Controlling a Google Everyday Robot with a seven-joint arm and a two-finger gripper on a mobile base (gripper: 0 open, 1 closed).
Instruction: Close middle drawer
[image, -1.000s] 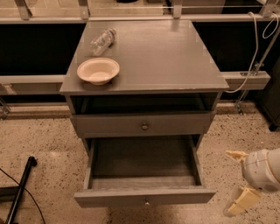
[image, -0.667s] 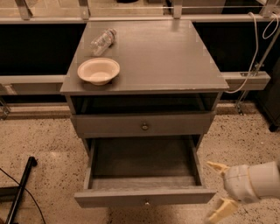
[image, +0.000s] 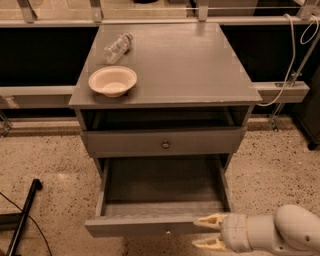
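The middle drawer (image: 160, 190) of the grey cabinet stands pulled far out and is empty inside. Its flat front (image: 135, 227) faces the bottom of the view, with the small knob just showing under its edge. My gripper (image: 204, 232) comes in from the lower right on a white arm. Its two tan fingers are spread apart, one fingertip (image: 206, 220) at the right end of the drawer front and the other just below it. It holds nothing.
The uppermost drawer (image: 165, 145) is shut, with a dark gap above it. On the cabinet top (image: 200, 65) sit a white bowl (image: 112, 81) and a lying plastic bottle (image: 117, 46). A black pole (image: 22, 215) lies on the speckled floor at left. Cables hang at right.
My gripper has moved left from the right side of the floor to the right end of the open drawer's front. The drawer has not moved.
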